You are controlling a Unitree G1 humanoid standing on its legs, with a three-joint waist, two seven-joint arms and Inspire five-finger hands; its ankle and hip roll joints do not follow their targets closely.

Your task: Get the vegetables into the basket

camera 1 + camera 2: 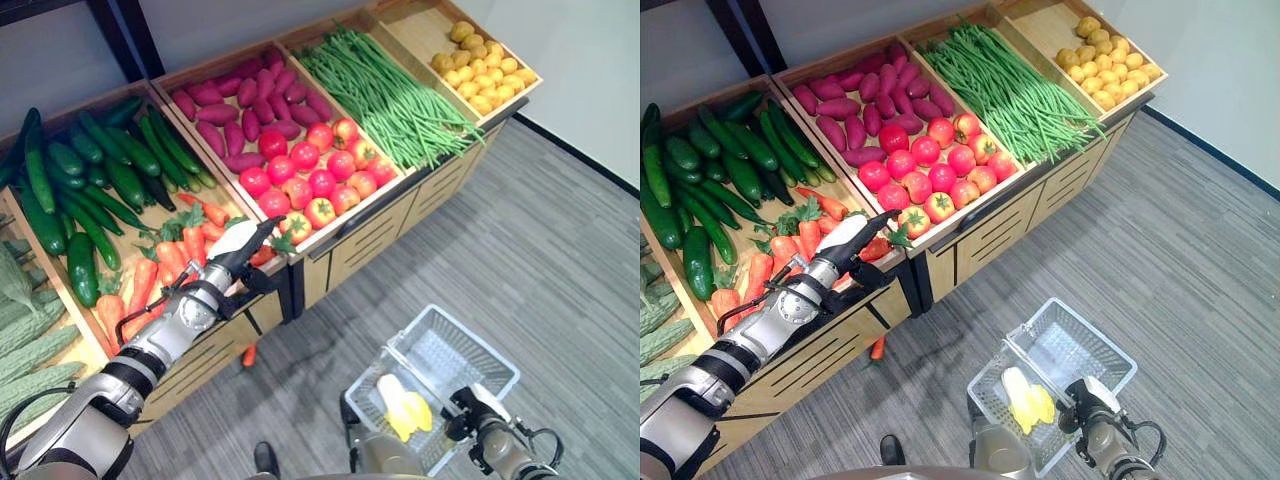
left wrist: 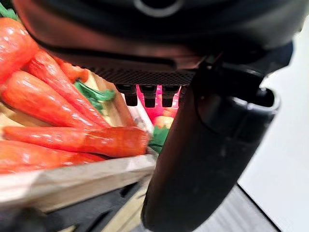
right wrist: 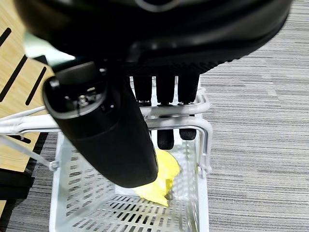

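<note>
My left hand (image 1: 235,252) is open, its straight fingers lying over the front corner of the carrot bin. Orange carrots (image 1: 160,265) with green tops lie under and beside it, and the left wrist view shows the carrots (image 2: 72,137) close below the fingers. Nothing is in its grasp. One carrot (image 1: 249,354) lies on the floor below the stand. My right hand (image 1: 468,408) is shut on the handle (image 3: 195,122) of the white wire basket (image 1: 478,345), which hangs low at the right. A half-peeled banana lies inside it.
The wooden stand holds cucumbers (image 1: 90,170), bitter gourds (image 1: 20,320), purple sweet potatoes (image 1: 240,100), tomatoes (image 1: 310,175), green beans (image 1: 390,90) and potatoes (image 1: 480,65). Grey carpet floor (image 1: 560,260) spreads to the right of the stand.
</note>
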